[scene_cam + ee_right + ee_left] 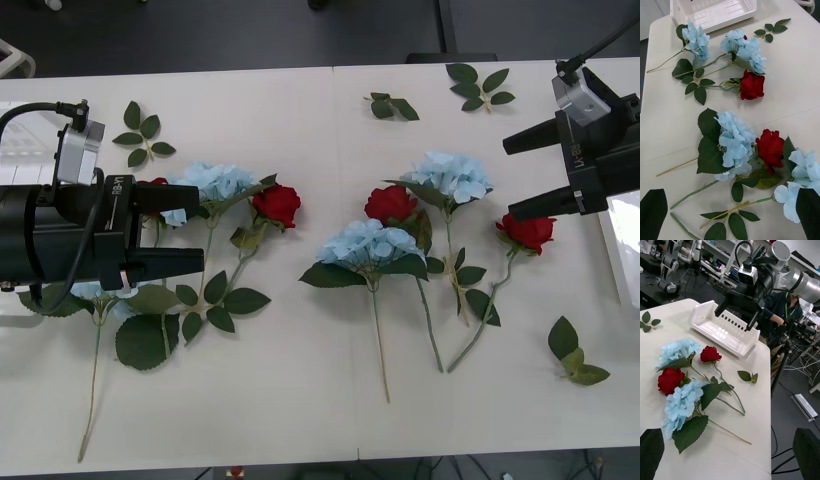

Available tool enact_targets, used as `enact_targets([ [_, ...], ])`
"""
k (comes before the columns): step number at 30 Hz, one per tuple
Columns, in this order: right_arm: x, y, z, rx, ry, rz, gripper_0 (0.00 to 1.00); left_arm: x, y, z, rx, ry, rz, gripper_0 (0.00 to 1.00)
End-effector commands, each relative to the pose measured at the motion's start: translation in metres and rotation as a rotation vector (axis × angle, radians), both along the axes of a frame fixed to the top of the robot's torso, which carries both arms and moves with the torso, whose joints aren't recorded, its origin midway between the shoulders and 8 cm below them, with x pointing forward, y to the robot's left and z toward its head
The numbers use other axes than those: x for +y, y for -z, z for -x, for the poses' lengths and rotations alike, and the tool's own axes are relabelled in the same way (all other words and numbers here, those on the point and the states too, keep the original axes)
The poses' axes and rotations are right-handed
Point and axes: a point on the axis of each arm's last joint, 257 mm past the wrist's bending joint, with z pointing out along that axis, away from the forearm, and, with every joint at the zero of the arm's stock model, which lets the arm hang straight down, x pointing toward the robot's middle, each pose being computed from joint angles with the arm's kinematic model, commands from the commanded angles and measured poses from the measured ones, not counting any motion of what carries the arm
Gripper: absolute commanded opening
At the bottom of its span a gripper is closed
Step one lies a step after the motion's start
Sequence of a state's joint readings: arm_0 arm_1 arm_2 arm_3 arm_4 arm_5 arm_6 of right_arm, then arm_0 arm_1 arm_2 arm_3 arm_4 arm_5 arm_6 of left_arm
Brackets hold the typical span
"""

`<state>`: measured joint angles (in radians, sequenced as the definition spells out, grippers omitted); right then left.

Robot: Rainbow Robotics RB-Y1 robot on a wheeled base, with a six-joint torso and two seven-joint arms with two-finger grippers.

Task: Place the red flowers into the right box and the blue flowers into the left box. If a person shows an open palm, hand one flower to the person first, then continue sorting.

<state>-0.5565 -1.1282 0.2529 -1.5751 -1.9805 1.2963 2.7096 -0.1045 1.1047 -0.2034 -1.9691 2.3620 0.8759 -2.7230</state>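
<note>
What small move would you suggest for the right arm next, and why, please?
Probably lower the open right hand onto the red rose just beneath it; that rose lies nearest the right box, and both boxes look empty so far.

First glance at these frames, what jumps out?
Red flowers and blue flowers lie strewn across the table in two clusters, none sorted yet. The left gripper hovers with open jaws over the left cluster; the right gripper, also open, hangs above the rightmost rose, with the right box beyond it.
</note>
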Motion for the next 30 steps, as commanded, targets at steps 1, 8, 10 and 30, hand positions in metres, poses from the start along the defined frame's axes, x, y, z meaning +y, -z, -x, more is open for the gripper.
enact_targets([
  [1,-0.018,0.023,0.005,0.055,0.05,0.007,1.0,-0.005,-0.009,0.003,0.001,0.027,-0.001,1.0],
  [8,-0.048,0.015,0.005,0.023,0.064,0.099,1.0,-0.006,0.008,0.009,0.061,0.021,0.028,1.0],
  [10,-0.058,0.019,0.006,0.021,0.063,0.151,1.0,-0.006,-0.006,0.011,0.056,0.023,0.064,1.0],
  [30,-0.161,0.133,0.012,0.759,1.227,0.219,1.0,0.142,0.014,0.057,0.134,-0.141,-0.224,1.0],
])
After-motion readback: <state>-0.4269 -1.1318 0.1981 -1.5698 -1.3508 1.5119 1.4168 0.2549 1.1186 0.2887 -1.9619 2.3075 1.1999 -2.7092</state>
